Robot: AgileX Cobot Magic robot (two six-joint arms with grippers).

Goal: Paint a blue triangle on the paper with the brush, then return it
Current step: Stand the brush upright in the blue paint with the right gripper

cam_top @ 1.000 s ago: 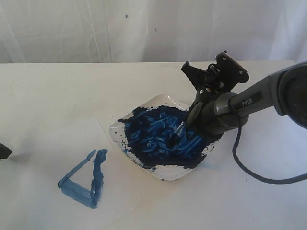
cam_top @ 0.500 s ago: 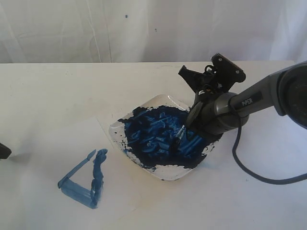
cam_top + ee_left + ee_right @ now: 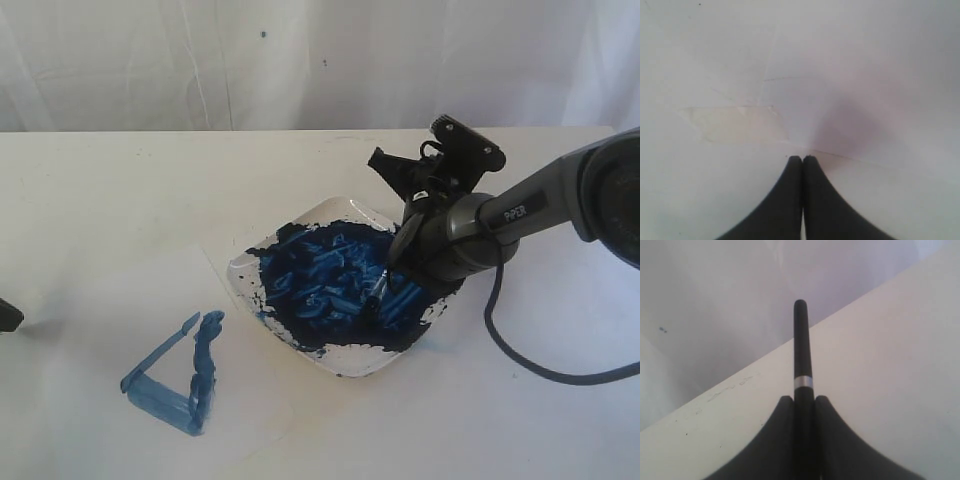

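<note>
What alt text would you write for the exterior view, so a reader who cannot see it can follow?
The right arm's fingers hold the brush tip-down in a white dish of dark blue paint. To the dish's left in this view, a rough blue triangle is painted on the paper, which lies on a white table.
</note>
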